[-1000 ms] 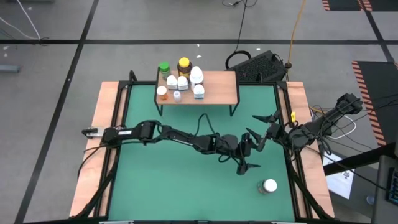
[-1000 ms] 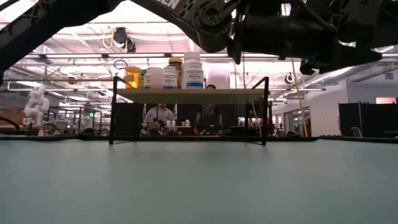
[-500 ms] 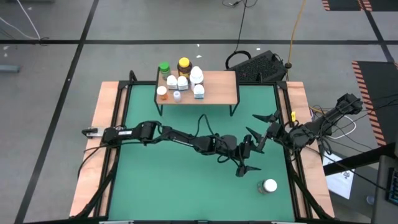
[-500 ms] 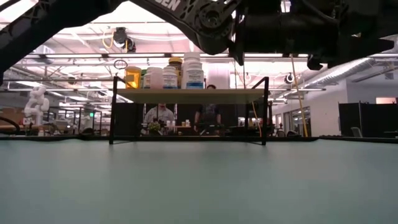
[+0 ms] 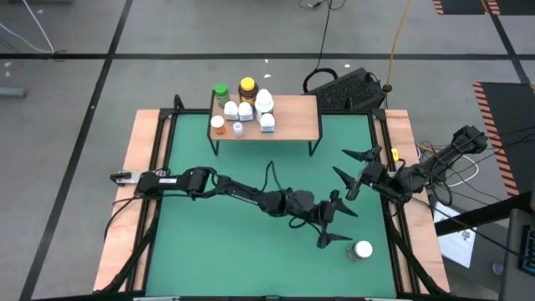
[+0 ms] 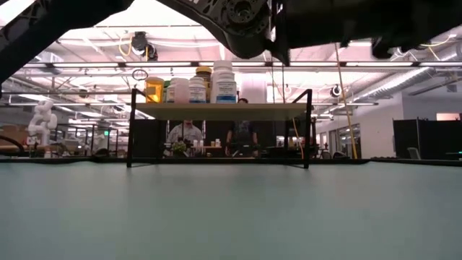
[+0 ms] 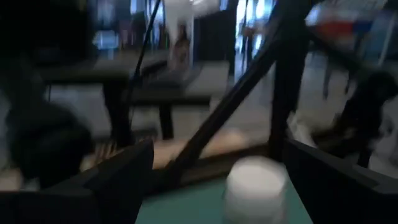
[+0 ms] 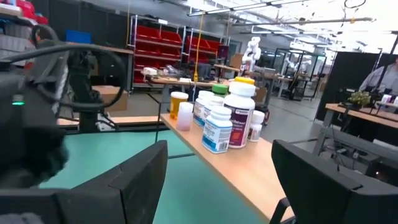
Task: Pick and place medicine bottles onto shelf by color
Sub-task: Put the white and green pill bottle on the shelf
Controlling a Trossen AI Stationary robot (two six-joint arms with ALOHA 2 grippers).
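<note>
Near the front right corner of the green mat (image 5: 226, 242), one greyish medicine bottle with a white lid (image 5: 362, 250) stood alone, upright, well apart from the small light-wood shelf on thin black legs (image 5: 292, 117) at the mat's back edge. The left gripper (image 5: 333, 224) hung just beside that bottle with its fingers spread wide and nothing between them; in its wrist view the white lid (image 7: 255, 186) sat between the two dark fingers, nearer one of them. To do this pick well, the gripper would probably need to centre on the bottle first, come down level around the body rather than the lid, and close only once both fingers flanked it, since a one-sided touch could tip it over. The right gripper (image 5: 358, 171) waited near the mat's right edge, also spread and empty, looking toward the shelf. The other pill bottles (image 5: 242, 106) stood clustered on the shelf's left end, so the bare right end looked the safer landing spot.
</note>
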